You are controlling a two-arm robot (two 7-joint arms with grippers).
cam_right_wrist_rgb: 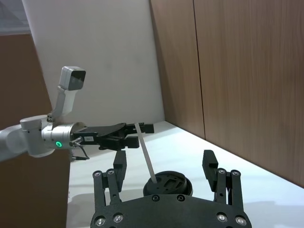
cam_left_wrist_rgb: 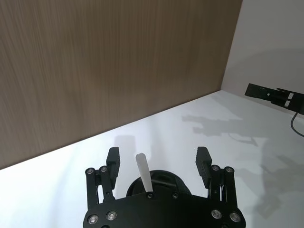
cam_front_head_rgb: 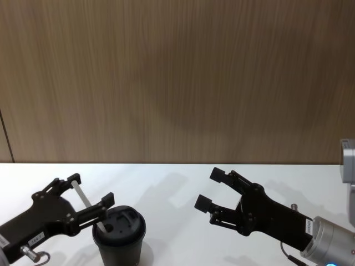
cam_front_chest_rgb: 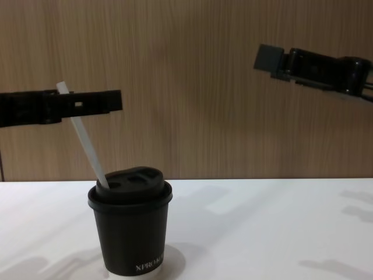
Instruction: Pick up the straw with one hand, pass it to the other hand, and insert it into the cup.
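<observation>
Left pincer [cam_front_head_rgb: 90, 195] stands open about the upper straw [cam_front_head_rgb: 81, 195], fingers apart from it, above and just beside the cup [cam_front_chest_rgb: 130, 230]. Right pincer [cam_front_head_rgb: 211, 190] is open and empty, well apart from the cup. Straw leans in the cup's lid [cam_front_chest_rgb: 132, 181] opening, lower end inside. Judged light, thin, easily bent or crushed; best held mid-length. The cup's contents are hidden. Cup stands on the worktop [cam_front_chest_rgb: 262, 227].

White straw [cam_front_chest_rgb: 86, 139]; black cup [cam_front_chest_rgb: 131, 233]; brown woodgrain wall [cam_front_head_rgb: 177, 77].
</observation>
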